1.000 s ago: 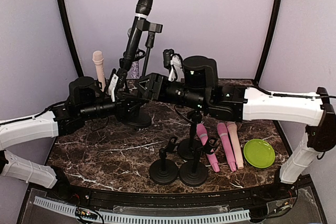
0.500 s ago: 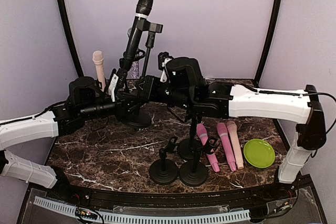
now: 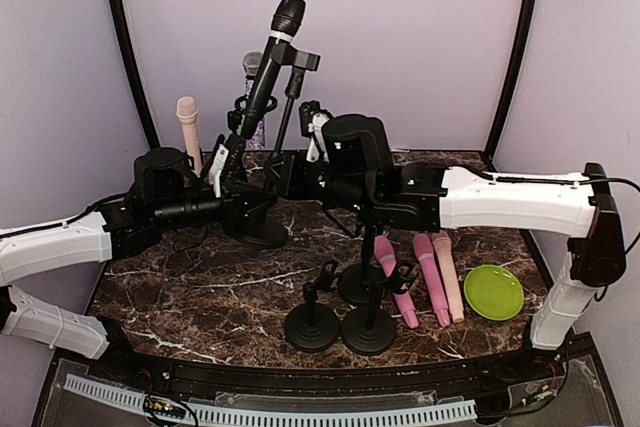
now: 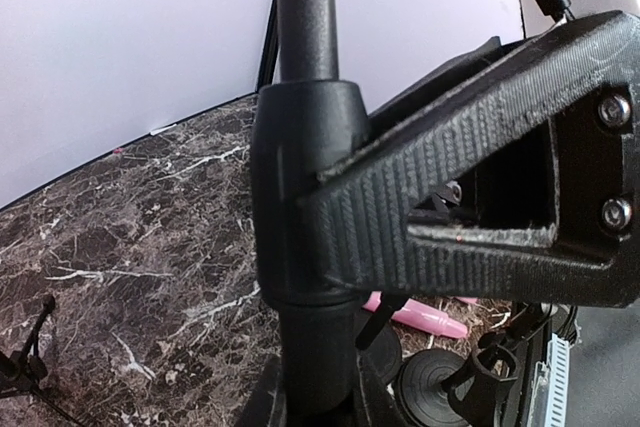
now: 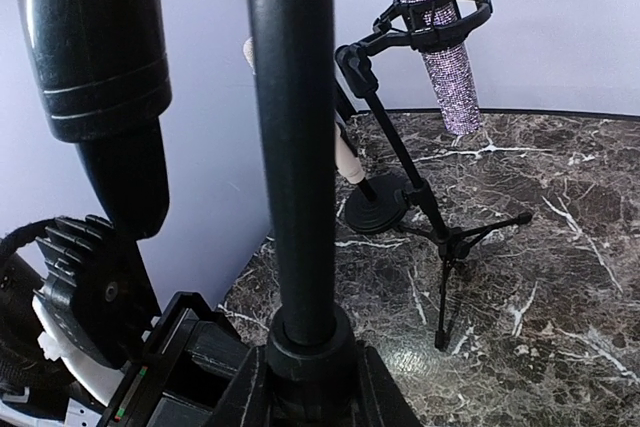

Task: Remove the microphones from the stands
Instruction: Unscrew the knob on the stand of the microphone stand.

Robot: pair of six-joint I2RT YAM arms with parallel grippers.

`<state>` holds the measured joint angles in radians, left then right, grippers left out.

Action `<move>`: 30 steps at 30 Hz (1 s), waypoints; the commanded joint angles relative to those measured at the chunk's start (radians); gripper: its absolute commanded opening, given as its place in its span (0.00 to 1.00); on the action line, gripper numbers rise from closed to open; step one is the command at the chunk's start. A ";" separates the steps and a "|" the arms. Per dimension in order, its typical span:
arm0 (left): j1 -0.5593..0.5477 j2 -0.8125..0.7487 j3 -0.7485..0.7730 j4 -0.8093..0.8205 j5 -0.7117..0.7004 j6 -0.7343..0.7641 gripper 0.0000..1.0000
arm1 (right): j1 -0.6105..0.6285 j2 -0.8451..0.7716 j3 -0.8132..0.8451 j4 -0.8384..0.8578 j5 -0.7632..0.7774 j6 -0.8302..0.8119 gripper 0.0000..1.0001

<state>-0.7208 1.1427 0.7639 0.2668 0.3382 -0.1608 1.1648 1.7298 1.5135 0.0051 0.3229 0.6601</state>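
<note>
Microphone [image 3: 268, 72] sits in the clip at the top of its stand [image 3: 288, 107], rear left of the bench [image 3: 180, 277], whole assembly leaning right. Left tool [image 4: 300, 237] is closed tight on the pole below the collar. Right tool [image 5: 312, 387] is pinched around the same pole, fingers hugging the collar above the left tool. Neither holds the microphone. Risk: with two grips on one leaning pole, any mismatch in pull likely levers the base up and topples the stand. The raised head could then swing into the glitter microphone [image 5: 430, 37] clipped just behind, or the black one could slip out and drop. If one tool lets go to reach upward, the single remaining grip may not resist a tight clip, so the stand would come along. Hard to read: arms mask part of the stand's base in the top view, so flat or lifted cannot be told. Left tool's two fingers show either side of the pole. The clip is out of both wrist views.
</note>
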 commanded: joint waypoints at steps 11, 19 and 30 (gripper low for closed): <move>0.006 -0.002 0.061 0.153 0.425 0.023 0.00 | -0.065 -0.324 -0.258 0.301 -0.423 -0.213 0.14; 0.011 0.015 0.064 0.196 0.529 -0.010 0.00 | -0.065 -0.363 -0.252 0.273 -0.556 -0.267 0.15; 0.015 0.007 0.059 0.188 0.503 0.009 0.00 | -0.065 -0.318 -0.202 0.267 -0.628 -0.258 0.21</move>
<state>-0.7212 1.1687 0.8116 0.4114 0.8528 -0.1871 1.0985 1.4456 1.2655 0.1566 -0.2848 0.3737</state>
